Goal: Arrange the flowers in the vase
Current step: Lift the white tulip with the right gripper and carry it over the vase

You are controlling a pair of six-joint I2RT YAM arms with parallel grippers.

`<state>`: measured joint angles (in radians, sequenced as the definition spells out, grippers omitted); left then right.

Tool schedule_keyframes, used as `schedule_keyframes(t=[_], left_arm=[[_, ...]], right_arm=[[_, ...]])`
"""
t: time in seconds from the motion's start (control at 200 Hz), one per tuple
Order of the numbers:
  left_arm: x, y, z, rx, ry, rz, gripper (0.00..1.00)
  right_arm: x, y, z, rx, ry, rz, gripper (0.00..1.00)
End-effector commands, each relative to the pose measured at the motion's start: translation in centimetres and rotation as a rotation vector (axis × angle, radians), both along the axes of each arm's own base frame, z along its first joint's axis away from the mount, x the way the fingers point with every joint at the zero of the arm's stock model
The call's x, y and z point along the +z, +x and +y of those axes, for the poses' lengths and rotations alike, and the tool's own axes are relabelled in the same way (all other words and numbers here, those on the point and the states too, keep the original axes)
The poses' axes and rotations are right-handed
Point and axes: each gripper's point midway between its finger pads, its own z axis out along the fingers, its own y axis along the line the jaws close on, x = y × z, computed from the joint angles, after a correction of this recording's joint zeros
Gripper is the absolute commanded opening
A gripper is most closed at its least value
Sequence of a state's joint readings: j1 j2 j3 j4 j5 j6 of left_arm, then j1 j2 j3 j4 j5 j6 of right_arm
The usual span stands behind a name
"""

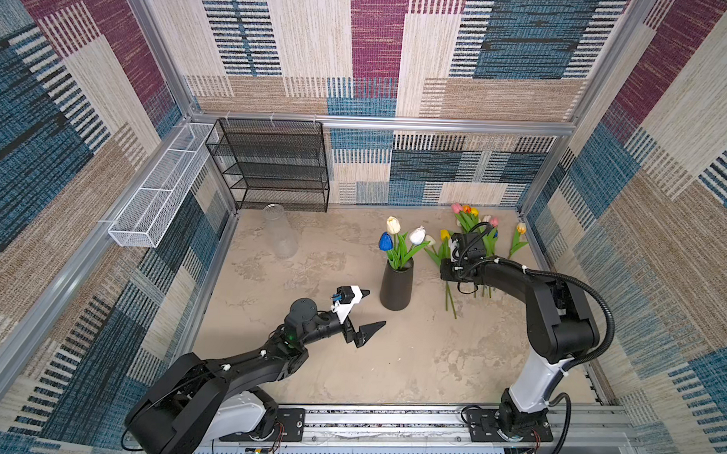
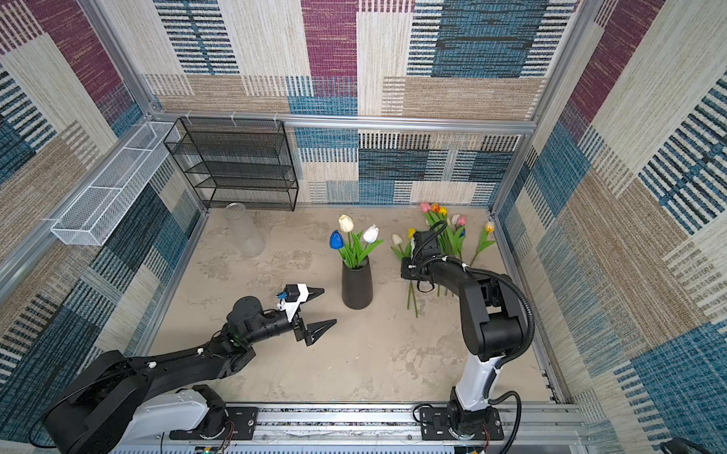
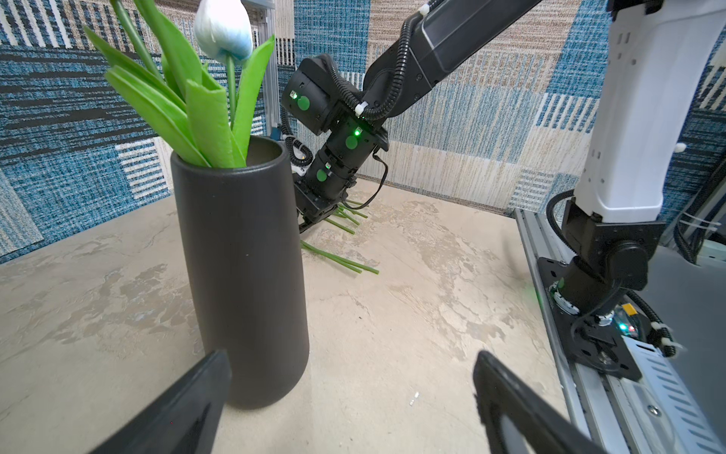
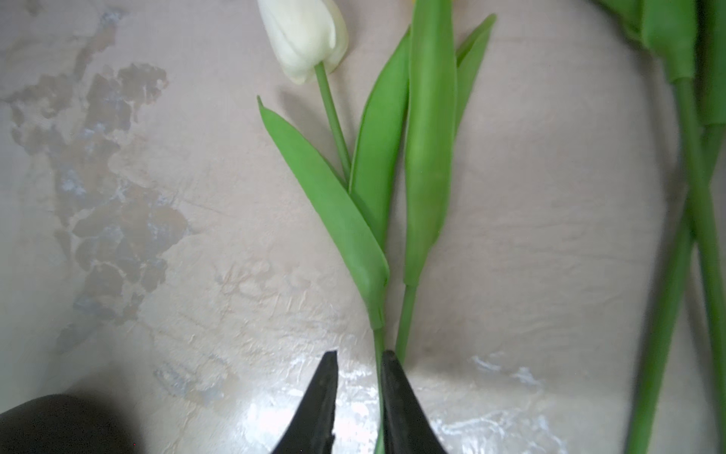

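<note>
Three flowers (image 1: pixel 398 241) in vase (image 1: pixel 396 287); loose flowers (image 1: pixel 470 223) left on desk (image 1: pixel 349 360), frame right; left pincer (image 1: pixel 376 307) wide apart, right pincer (image 4: pixel 360 355) slightly apart astride white tulip (image 4: pixel 302 35) stem.

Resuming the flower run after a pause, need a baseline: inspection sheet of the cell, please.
Surface: beige marbled tabletop, no spills seen.
Job's things: dark vase upright, holding three tulips; loose tulips lying right of it.
Clutter: clear glass jar; black mesh rack; white mesh basket on left frame.
Grippers: left gripper open, empty, near vase; right gripper jaws narrowly parted, one stem in the gap.
Cables: corrugated conduit along right arm; thin wrist loop hangs above loose stems.
Surroundings: patterned fabric walls, aluminium frame.
</note>
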<state>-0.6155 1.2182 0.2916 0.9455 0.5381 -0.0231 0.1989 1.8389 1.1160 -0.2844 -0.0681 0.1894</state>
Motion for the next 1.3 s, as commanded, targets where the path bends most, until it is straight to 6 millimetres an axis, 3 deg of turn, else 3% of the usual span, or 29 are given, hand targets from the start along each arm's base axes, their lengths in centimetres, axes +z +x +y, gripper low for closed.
schedule_keyframes(t=[0.0, 0.18, 0.441, 0.581, 0.681, 0.796, 0.942, 1.092, 1.187, 1.292], left_arm=[[0.5, -0.1, -0.1, -0.008, -0.008, -0.014, 0.99], [0.5, -0.1, 0.1, -0.002, -0.004, -0.017, 0.99], [0.4, 0.1, 0.0, 0.001, -0.005, -0.011, 0.99], [0.5, 0.1, 0.0, 0.000, -0.006, -0.010, 0.99], [0.5, 0.0, 0.0, 0.000, -0.006, -0.011, 0.99], [0.5, 0.1, 0.1, 0.005, -0.004, -0.012, 0.99], [0.5, 0.1, 0.2, 0.013, -0.003, -0.019, 0.99], [0.7, 0.0, 0.4, 0.020, -0.008, -0.030, 0.99], [0.6, -0.1, 0.3, 0.013, -0.011, -0.031, 0.99], [0.7, -0.2, 0.3, 0.009, -0.019, -0.037, 0.99]], right_arm=[[-0.9, 0.0, -0.8, -0.003, -0.059, 0.030, 0.25], [-1.4, 0.2, -0.8, 0.007, -0.074, 0.032, 0.25], [-1.7, 0.4, -0.1, 0.038, -0.069, 0.044, 0.07], [-1.7, 0.4, 0.4, 0.050, -0.059, 0.046, 0.02], [-1.4, 0.3, 0.9, 0.063, -0.034, 0.040, 0.00], [0.2, 0.6, 1.9, 0.083, 0.014, 0.003, 0.00], [5.9, 1.2, 4.0, 0.135, 0.125, -0.140, 0.00], [16.2, 1.2, 6.0, 0.208, 0.281, -0.409, 0.00], [23.5, -0.5, 7.3, 0.287, 0.402, -0.616, 0.00], [31.3, -4.2, 8.1, 0.398, 0.504, -0.866, 0.00]])
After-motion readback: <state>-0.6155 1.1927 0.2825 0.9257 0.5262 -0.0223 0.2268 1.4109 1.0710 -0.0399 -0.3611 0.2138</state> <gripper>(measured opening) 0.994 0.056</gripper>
